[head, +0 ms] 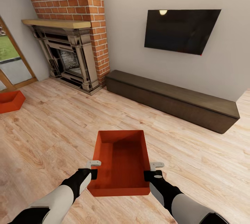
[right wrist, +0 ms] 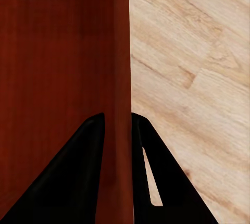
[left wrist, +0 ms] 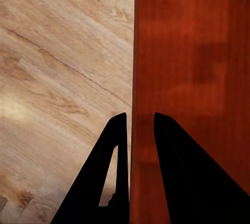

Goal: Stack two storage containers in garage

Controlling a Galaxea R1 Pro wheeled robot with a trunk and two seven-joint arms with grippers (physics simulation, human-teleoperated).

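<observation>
Both the left gripper [left wrist: 136,130] and right gripper [right wrist: 117,127] pinch opposite walls of one storage container [head: 119,163] between their jaws; uneven arm motion could twist it loose.

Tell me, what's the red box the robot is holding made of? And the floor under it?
The held container looks like stained wood: orange-red to red-brown, plain thin walls, streaky grain. It is a simulator render, so that is a guess. The floor looks like light wood planks: grain streaks, knots and seams between boards show.
</observation>
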